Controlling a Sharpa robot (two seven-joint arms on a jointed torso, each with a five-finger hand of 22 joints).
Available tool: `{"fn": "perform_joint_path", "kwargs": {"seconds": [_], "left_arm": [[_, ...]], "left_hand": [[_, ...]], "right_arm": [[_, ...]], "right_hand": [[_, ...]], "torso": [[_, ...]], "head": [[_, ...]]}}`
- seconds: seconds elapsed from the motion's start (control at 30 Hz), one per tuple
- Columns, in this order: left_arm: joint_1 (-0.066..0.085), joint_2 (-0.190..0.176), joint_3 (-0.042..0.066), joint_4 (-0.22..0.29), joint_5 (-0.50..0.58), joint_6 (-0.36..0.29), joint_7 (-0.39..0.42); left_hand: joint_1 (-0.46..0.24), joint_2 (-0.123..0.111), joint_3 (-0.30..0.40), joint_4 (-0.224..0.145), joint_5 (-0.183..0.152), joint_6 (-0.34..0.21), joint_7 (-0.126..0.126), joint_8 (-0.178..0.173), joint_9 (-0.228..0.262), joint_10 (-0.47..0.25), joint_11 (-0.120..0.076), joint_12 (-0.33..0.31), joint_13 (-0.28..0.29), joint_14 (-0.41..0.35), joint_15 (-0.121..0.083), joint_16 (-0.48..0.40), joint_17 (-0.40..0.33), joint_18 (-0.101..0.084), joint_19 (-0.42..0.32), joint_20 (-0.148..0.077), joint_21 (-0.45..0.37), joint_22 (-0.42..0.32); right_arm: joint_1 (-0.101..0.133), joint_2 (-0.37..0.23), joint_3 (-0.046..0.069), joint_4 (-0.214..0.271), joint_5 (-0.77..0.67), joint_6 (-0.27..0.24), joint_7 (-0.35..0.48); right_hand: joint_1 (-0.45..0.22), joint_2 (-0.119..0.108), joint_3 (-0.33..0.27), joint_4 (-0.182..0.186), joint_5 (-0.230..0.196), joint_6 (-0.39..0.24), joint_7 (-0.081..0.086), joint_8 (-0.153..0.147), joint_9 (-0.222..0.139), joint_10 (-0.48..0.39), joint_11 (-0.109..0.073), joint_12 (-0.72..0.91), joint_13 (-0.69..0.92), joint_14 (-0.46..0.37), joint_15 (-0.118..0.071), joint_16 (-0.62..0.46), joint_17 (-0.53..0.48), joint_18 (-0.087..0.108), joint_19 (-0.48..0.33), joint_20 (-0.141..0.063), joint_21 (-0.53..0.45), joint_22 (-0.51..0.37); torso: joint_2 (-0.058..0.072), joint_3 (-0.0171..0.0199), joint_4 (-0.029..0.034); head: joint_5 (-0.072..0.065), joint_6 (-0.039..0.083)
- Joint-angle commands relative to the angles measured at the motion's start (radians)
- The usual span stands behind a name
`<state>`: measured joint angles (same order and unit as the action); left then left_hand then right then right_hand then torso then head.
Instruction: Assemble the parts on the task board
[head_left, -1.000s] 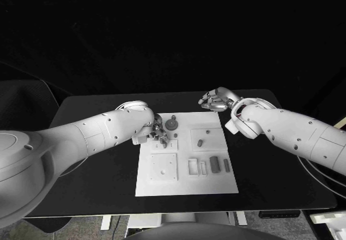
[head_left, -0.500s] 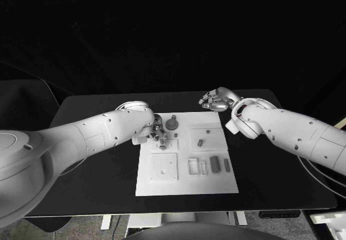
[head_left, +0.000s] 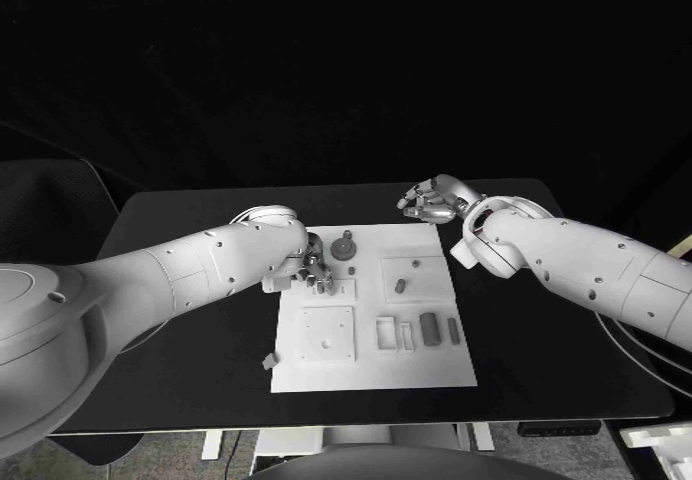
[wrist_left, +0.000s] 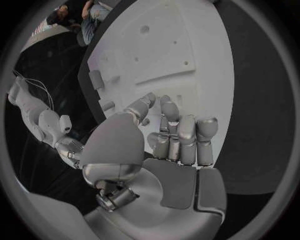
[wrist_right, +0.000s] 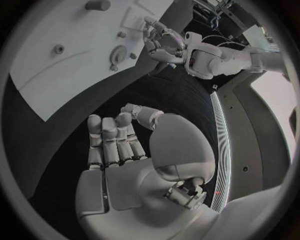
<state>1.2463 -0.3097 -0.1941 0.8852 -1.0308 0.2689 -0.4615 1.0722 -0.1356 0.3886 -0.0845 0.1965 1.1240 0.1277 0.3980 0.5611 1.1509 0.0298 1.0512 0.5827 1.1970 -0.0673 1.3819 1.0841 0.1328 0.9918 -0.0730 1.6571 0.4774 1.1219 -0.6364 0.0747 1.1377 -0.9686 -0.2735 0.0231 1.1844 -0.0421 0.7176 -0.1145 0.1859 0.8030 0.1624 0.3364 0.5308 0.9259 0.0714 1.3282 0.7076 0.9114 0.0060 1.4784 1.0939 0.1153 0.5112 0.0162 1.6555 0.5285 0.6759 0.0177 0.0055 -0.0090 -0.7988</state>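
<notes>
One white task board (head_left: 372, 370) in the middle of one black table (head_left: 188, 330), square to the robot. On the board, counted from the head view: one round dark part (head_left: 343, 246) near the far edge, one small upright dark part (head_left: 400, 286) right of centre, one larger dark oblong part (head_left: 430, 327) and one slimmer dark part (head_left: 453, 331) side by side toward the near right. One more small grey part (head_left: 270, 361) off the board, touching or just beside its near left edge. Two hands. Left hand (head_left: 313, 266) low over the board's far left corner, fingers curled inward, nothing visible in the grasp from its wrist view (wrist_left: 178, 137). Right hand (head_left: 431, 199) beyond the board's far right corner over bare table, fingers bent in, part open, holding nothing (wrist_right: 119, 137).
</notes>
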Motion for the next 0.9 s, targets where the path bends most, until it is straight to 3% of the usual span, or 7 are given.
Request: {"fn": "perform_joint_path", "kwargs": {"seconds": [0.03, 0.27, 0.6, 0.8, 0.9], "left_arm": [[0.001, 0.000, 0.000, 0.003, -0.005, 0.013, -0.001], [0.001, 0.000, 0.000, 0.003, -0.005, 0.003, 0.004], [0.001, -0.021, 0.001, 0.021, -0.003, -0.065, 0.027], [0.004, -0.051, 0.003, 0.052, 0.021, -0.147, 0.062], [0.007, -0.067, 0.004, 0.072, 0.032, -0.185, 0.080]], "left_hand": [[0.002, 0.010, -0.003, -0.004, 0.001, -0.003, -0.002, -0.005, 0.000, 0.004, 0.004, -0.005, -0.002, -0.009, -0.001, 0.004, -0.001, 0.059, -0.002, -0.007, 0.034, -0.001], [0.007, 0.015, -0.001, -0.006, 0.002, -0.002, -0.002, -0.006, 0.000, 0.005, 0.003, -0.005, -0.002, -0.009, -0.002, 0.005, -0.002, 0.060, -0.001, -0.007, 0.034, -0.001], [0.011, 0.016, 0.000, -0.009, 0.002, -0.002, -0.002, -0.006, 0.000, 0.006, 0.003, -0.004, -0.002, -0.009, -0.002, 0.005, -0.002, 0.061, -0.001, -0.008, 0.034, -0.001], [0.007, 0.004, -0.009, -0.013, -0.004, -0.017, 0.002, -0.015, -0.003, -0.005, 0.005, -0.011, -0.005, -0.015, -0.002, -0.001, -0.007, 0.060, -0.006, -0.007, 0.029, -0.004], [0.004, -0.002, -0.023, -0.019, -0.010, -0.048, 0.009, -0.032, -0.007, -0.038, 0.017, -0.038, -0.018, -0.021, 0.000, -0.009, -0.014, 0.060, -0.013, -0.006, 0.022, -0.009]], "right_arm": [[-0.001, 0.000, 0.000, 0.001, 0.000, 0.013, 0.006], [-0.001, 0.000, 0.000, 0.001, 0.000, 0.012, 0.006], [-0.001, -0.002, 0.000, 0.001, 0.000, 0.011, 0.005], [-0.001, -0.006, 0.000, 0.002, 0.000, 0.012, 0.006], [-0.001, -0.007, 0.000, 0.004, -0.001, 0.012, 0.008]], "right_hand": [[-0.007, 0.000, 0.004, 0.001, -0.002, 0.003, 0.005, 0.006, 0.001, 0.005, 0.001, 0.005, -0.001, 0.006, -0.001, 0.007, -0.001, 0.005, 0.009, 0.001, 0.067, -0.001], [-0.008, 0.000, 0.004, 0.001, -0.002, 0.003, 0.005, 0.006, 0.001, 0.005, 0.000, 0.006, -0.001, 0.006, -0.001, 0.007, -0.001, 0.005, 0.009, 0.001, 0.067, -0.001], [-0.009, -0.001, 0.004, 0.000, -0.002, 0.003, 0.004, 0.006, 0.001, 0.005, 0.000, 0.006, -0.001, 0.006, -0.001, 0.007, -0.001, 0.006, 0.009, 0.001, 0.067, -0.001], [-0.027, -0.037, -0.010, -0.012, -0.003, 0.003, 0.004, 0.003, 0.001, 0.005, 0.000, 0.011, -0.002, 0.007, -0.002, 0.010, -0.001, 0.007, 0.009, 0.000, 0.072, -0.001], [-0.045, -0.057, -0.033, -0.013, -0.004, 0.004, 0.004, 0.002, 0.002, 0.006, 0.000, 0.015, -0.003, 0.008, -0.003, 0.012, -0.001, 0.007, 0.010, -0.001, 0.077, 0.000]], "torso": [[0.000, 0.0011, -0.0002], [0.000, 0.0006, -0.0003], [-0.001, 0.0002, 0.0006], [-0.001, 0.0000, 0.0013], [-0.002, -0.0001, 0.0019]], "head": [[0.000, -0.001], [0.000, 0.003], [0.003, 0.007], [0.005, 0.010], [0.008, 0.014]]}}
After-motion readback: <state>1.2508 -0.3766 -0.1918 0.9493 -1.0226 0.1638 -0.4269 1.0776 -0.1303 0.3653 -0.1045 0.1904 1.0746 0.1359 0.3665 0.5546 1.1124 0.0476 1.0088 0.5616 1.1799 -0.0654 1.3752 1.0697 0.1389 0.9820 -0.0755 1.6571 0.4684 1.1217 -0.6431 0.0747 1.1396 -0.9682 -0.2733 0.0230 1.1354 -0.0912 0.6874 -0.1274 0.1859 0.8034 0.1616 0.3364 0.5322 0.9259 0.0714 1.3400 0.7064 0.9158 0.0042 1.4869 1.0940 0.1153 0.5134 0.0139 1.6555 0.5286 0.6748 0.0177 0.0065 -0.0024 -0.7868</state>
